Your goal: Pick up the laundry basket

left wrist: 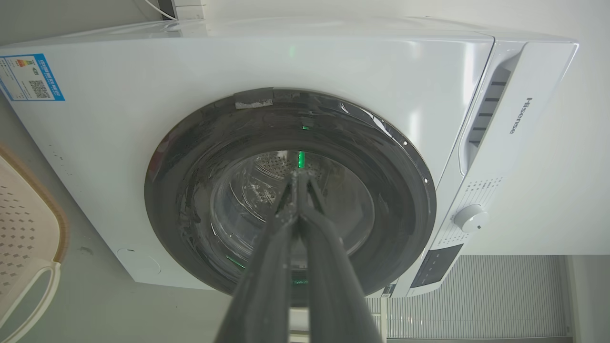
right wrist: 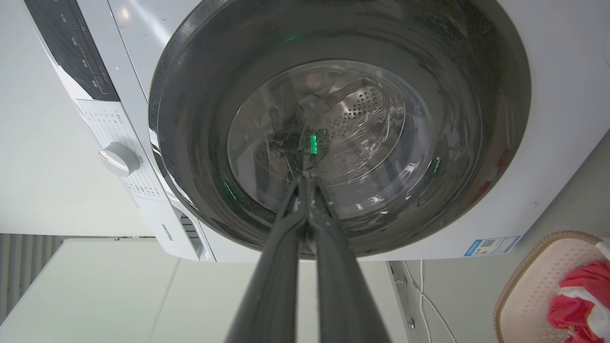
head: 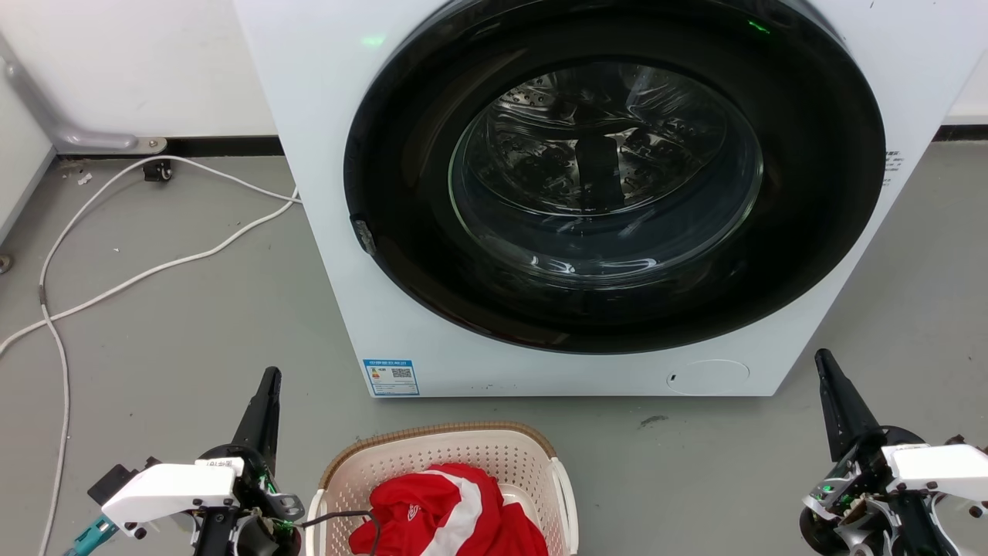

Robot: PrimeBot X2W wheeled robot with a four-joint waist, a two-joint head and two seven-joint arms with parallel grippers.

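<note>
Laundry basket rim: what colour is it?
The laundry basket rim is brown, woven-look; head view shows it best.

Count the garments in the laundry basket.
1: a red-and-white garment bunched inside the laundry basket, which sits on the floor before the washing machine. Others may lie hidden beneath it or past the picture's bottom edge.

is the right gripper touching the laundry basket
Apart. The head view shows a wide stretch of grey floor between the right gripper and the laundry basket.

The left gripper (head: 269,382) sat low, its two dark fingers pressed together and empty. The right gripper (head: 824,364) mirrored it, well apart, fingers likewise together.
</note>
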